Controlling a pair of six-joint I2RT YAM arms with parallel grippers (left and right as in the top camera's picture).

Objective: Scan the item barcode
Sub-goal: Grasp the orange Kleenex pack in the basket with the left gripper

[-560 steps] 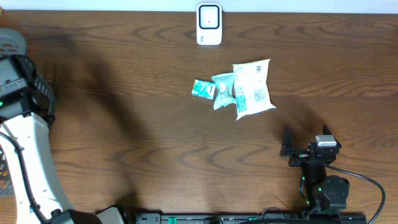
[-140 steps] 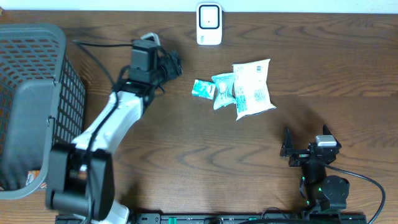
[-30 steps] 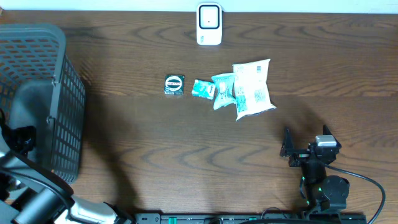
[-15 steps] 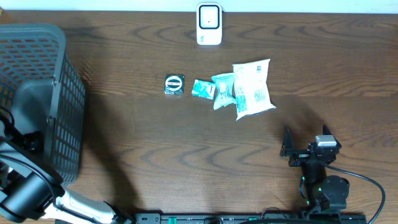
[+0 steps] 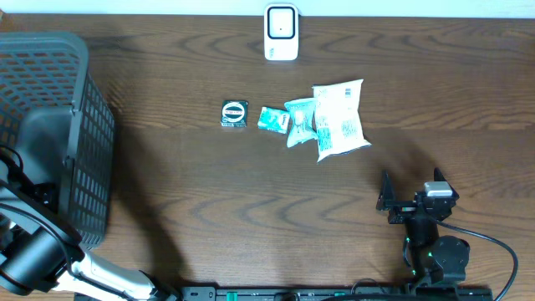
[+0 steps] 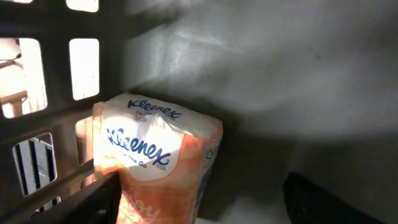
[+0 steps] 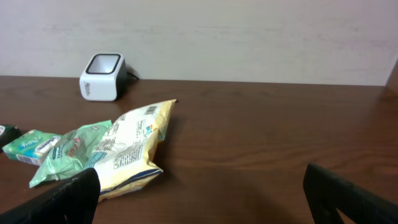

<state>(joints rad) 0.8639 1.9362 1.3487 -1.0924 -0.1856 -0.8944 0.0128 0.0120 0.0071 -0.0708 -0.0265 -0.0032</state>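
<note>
Left gripper (image 6: 205, 190) spread; tissue pack (image 6: 155, 158) sits lower left. Advise centring the pack before closing, clear of the basket wall (image 6: 59, 134).

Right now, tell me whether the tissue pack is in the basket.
In: the tissue pack sits inside, against the basket's slotted wall.

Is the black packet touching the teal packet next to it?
Apart. The overhead view shows a strip of bare table between the black packet and the teal packet.
</note>
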